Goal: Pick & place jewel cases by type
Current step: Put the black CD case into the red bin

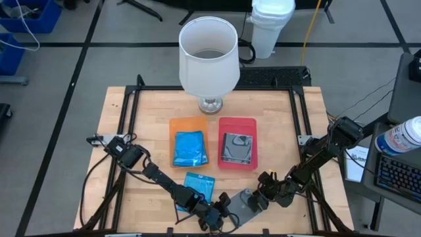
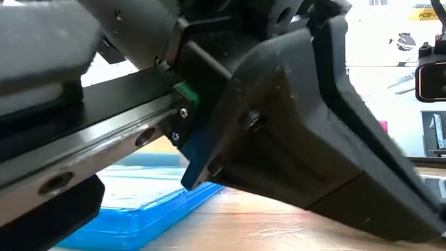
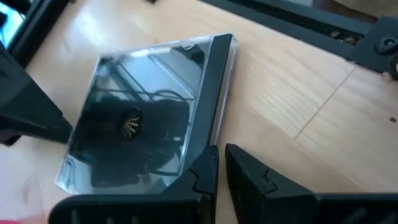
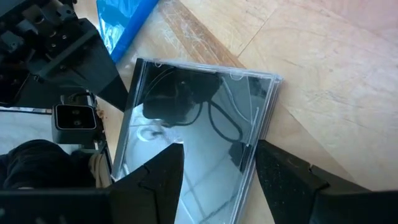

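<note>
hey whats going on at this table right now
Both arms are down at the table's near edge around a dark clear jewel case. The right gripper has its open fingers on either side of one edge; the left gripper, shut, is at another edge. A blue case lies on the wood nearby. The orange tray holds blue cases, the red tray a dark one.

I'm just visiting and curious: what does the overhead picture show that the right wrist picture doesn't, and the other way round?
Only overhead: a lamp, an orange tray holding a blue case, and a red tray holding a dark case. Only the wrist: reflections in the clear case, up close. Both: that clear case, another blue case on the table, and the right pincer, open.
</note>
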Controlling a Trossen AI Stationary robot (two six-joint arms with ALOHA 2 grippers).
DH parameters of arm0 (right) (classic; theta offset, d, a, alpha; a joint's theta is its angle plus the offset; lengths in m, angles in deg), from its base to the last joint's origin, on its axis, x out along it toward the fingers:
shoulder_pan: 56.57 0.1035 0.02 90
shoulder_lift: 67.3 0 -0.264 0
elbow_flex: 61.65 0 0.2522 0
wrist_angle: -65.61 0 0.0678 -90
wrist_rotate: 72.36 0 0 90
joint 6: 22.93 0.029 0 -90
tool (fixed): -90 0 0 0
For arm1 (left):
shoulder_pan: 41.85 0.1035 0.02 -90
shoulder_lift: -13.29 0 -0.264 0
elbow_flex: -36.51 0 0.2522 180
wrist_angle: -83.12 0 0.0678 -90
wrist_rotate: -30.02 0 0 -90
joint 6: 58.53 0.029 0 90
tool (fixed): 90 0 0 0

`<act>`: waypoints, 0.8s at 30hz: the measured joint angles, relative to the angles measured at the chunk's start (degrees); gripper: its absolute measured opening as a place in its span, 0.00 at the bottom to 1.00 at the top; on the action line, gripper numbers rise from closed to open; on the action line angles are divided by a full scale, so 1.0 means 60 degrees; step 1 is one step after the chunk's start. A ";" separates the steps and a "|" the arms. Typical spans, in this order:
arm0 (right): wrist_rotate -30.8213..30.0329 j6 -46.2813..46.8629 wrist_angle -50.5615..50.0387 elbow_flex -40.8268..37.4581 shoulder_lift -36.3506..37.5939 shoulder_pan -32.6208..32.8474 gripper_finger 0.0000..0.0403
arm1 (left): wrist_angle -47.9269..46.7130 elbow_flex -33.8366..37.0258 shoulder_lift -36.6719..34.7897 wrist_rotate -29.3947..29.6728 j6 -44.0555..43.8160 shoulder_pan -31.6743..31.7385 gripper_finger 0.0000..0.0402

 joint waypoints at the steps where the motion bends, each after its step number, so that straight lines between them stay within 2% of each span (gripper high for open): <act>1: 0.0017 -0.0025 0.0005 0.0000 -0.0002 0.0001 0.45 | 0.0081 0.0003 0.0000 -0.0002 0.0114 -0.0003 0.10; 21: -0.0393 -0.0338 -0.0096 0.0124 -0.0038 0.0018 0.45 | 0.0384 -0.0012 -0.0004 0.0673 0.1132 -0.0050 0.10; 24: -0.0528 -0.0385 -0.0131 0.0124 -0.0042 0.0012 0.45 | 0.0562 -0.0012 -0.0004 0.1014 0.1305 -0.0072 0.10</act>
